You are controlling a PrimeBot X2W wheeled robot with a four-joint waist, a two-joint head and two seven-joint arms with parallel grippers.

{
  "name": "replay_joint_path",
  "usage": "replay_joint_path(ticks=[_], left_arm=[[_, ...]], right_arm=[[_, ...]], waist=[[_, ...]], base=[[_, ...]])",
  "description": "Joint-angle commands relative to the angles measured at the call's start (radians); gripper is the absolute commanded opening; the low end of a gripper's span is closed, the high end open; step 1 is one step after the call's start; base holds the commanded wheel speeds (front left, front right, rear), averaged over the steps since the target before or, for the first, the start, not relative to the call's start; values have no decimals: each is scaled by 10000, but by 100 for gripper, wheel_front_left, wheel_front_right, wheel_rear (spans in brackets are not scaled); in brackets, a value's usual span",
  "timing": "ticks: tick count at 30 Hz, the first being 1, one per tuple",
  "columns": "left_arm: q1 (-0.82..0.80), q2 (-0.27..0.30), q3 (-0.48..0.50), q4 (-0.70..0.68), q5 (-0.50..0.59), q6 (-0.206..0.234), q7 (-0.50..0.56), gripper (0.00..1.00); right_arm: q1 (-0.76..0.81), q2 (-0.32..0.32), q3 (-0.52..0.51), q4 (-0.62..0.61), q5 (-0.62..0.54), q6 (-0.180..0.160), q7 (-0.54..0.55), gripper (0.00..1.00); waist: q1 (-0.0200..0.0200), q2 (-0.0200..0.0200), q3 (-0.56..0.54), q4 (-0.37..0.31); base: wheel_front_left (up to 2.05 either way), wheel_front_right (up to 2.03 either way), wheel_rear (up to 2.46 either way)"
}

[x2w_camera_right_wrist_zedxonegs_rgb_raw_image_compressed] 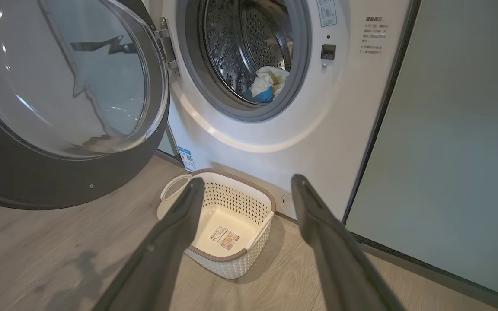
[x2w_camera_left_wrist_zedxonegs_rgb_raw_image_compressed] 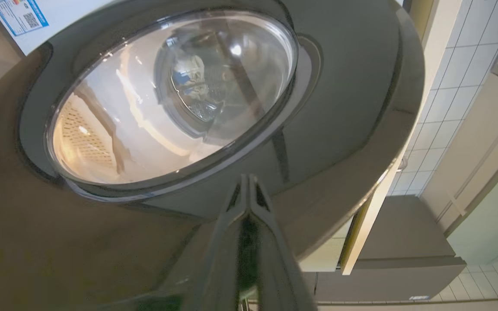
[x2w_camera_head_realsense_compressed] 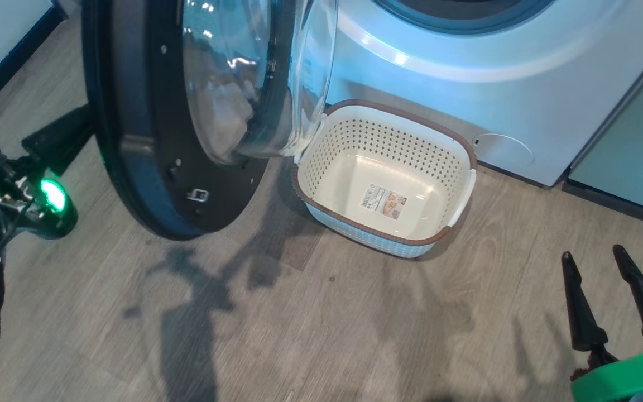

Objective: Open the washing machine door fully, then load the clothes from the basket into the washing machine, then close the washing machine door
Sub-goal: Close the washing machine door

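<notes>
Grey wood-look floor [x2w_camera_head_realsense_compressed: 327, 324] carries the basket [x2w_camera_head_realsense_compressed: 377, 145], standing upright.

Clothes [x2w_camera_right_wrist_zedxonegs_rgb_raw_image_compressed: 268, 82] in the washing machine [x2w_camera_right_wrist_zedxonegs_rgb_raw_image_compressed: 327, 129]; basket [x2w_camera_right_wrist_zedxonegs_rgb_raw_image_compressed: 231, 265] on floor [x2w_camera_right_wrist_zedxonegs_rgb_raw_image_compressed: 59, 250] before it; door [x2w_camera_right_wrist_zedxonegs_rgb_raw_image_compressed: 37, 185] to its left.

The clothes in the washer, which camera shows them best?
The right wrist view: it looks into the open drum, where the clothes lie. The left wrist view gives a warped glimpse, likely them, through the washing machine door. The head view catches the porthole at its lower rim.
</notes>
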Motion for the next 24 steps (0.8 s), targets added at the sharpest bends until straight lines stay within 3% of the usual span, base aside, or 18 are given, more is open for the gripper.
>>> replay_joint_path(ticks=[1,24], left_arm=[[-197,423,264,-470,43,-85,168,0],[-221,-203,-528,-2002,204,230,646,0]], right_arm=[[-318,-90,217,-289,27,-29,-141,100],[-923,383,395,420,-12,-29,-1049,100]], waist=[[0,-1,6,-83],[0,-1,146,-1809]], base=[[0,0,0],[0,0,0]])
